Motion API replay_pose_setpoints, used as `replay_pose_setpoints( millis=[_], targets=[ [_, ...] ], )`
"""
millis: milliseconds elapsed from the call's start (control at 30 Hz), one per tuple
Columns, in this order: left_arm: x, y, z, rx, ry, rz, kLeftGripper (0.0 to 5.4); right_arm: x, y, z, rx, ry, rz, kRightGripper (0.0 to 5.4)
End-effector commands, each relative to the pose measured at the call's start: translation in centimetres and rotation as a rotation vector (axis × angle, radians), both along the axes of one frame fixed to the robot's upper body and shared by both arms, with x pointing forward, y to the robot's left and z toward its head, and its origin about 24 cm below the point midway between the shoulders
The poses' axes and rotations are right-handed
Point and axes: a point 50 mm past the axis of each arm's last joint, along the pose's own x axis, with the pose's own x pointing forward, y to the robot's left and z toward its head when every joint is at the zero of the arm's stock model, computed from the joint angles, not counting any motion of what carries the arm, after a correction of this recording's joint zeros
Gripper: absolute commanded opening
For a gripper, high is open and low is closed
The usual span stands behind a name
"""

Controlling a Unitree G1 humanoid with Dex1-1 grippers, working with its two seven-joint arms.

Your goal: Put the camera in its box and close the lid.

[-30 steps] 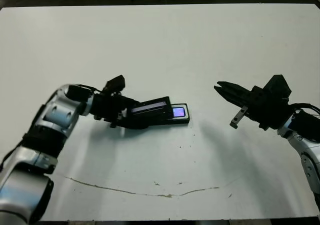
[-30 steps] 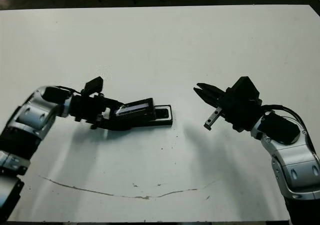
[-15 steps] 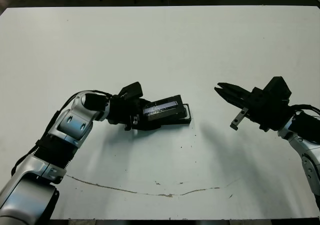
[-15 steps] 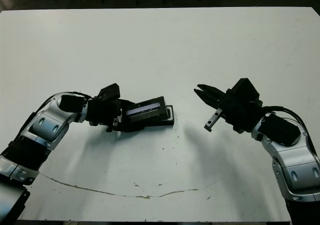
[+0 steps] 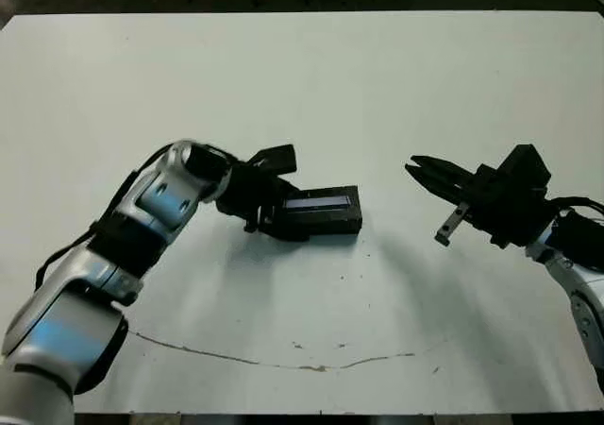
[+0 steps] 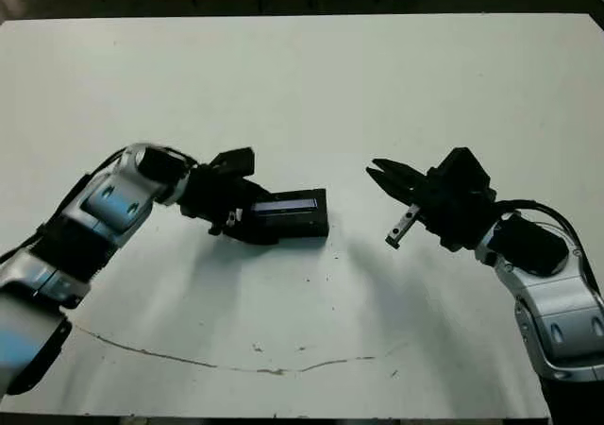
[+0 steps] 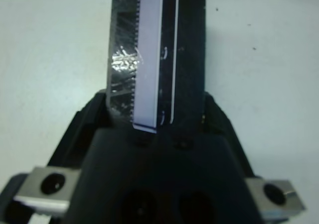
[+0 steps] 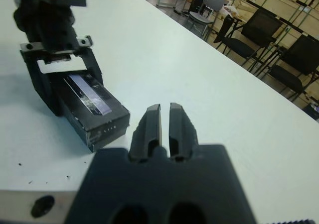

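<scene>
White table point(image 5: 377, 85); lidded box point(image 5: 321, 212)

The lid point(image 5: 324, 209) hides the box and camera; left claw point(image 7: 154, 109) fingertips unseen.

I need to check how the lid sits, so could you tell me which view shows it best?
The right wrist view: the lid shows its top, side and end, held by the left gripper. The left wrist view crops it close; the eye views show it small.

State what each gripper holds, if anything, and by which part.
The left gripper clamps the lid across its two long sides, at the end nearest that arm. The right gripper holds nothing.
</scene>
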Motion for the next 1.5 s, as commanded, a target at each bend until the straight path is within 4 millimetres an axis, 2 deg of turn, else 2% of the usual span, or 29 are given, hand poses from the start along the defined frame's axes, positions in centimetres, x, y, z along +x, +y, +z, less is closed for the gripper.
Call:
replay_pose_setpoints(
  millis=[33,533,933,1067,1233,1500],
  targets=[
    [0.0,-0.2,-2.6,0.106,0.048,0.008,2.84,-0.1,-0.2,-0.4,-0.021,0.029,-0.015,0.0],
    [-0.3,-1.7,-3.6,0.1,0.122,-0.066,2.84,-0.2,-0.3,-0.4,-0.03,0.025,-0.019,0.0],
    [-1.8,-0.9,-4.5,0.055,0.28,-0.007,2.84,-0.2,-0.3,-0.4,-0.023,0.037,-0.026,0.0],
    [-2.8,-0.7,-4.7,0.064,0.242,-0.017,2.84,-0.2,-0.2,-0.4,-0.02,0.036,-0.026,0.0],
    [-3.6,0.0,-4.8,0.092,0.215,0.057,2.84,-0.3,-0.3,-0.5,-0.012,0.045,-0.031,0.0],
    [-3.8,0.6,-3.9,0.137,0.135,0.02,2.84,-0.3,-0.3,-0.6,-0.026,0.037,-0.025,0.0]
  ],
)
